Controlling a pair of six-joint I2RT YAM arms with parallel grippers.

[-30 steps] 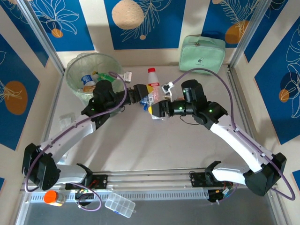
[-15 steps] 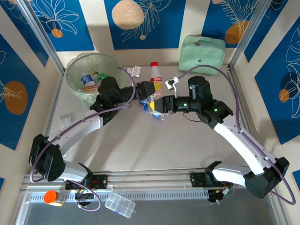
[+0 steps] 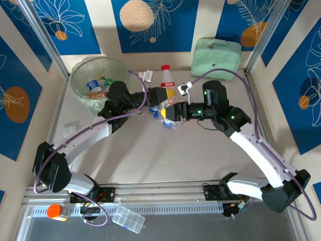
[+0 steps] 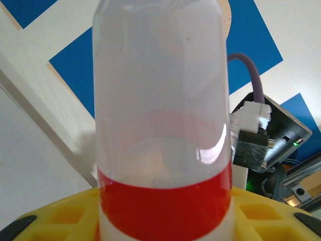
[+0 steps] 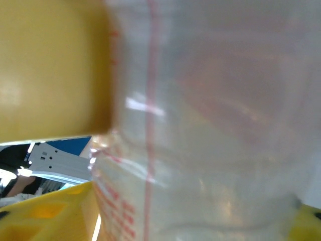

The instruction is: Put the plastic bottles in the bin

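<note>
A clear plastic bottle [image 3: 165,79] with a red cap and a red label band hangs upright above the table's middle, between both grippers. My left gripper [image 3: 169,93] is shut on its body; in the left wrist view its yellow fingers [image 4: 55,216] press either side of the bottle [image 4: 160,125]. My right gripper [image 3: 168,114] sits just below, at the bottle's lower end. In the right wrist view the bottle [image 5: 210,125] lies between my fingers [image 5: 45,211] with a thin gap at the left one, so that gripper is open. The bin [image 3: 80,70] stands at the far left.
Several bottles [image 3: 95,85] lie inside the bin. A mint-green zippered case [image 3: 216,57] rests at the far right. An orange-capped jar [image 3: 56,211] and a clear compartment box [image 3: 128,220] sit by the front rail. Framed walls close in both sides.
My left gripper reached right to the bottle and closed on it. My right gripper, shut on the bottle before, has loosened. The bottle shifted slightly up and right.
</note>
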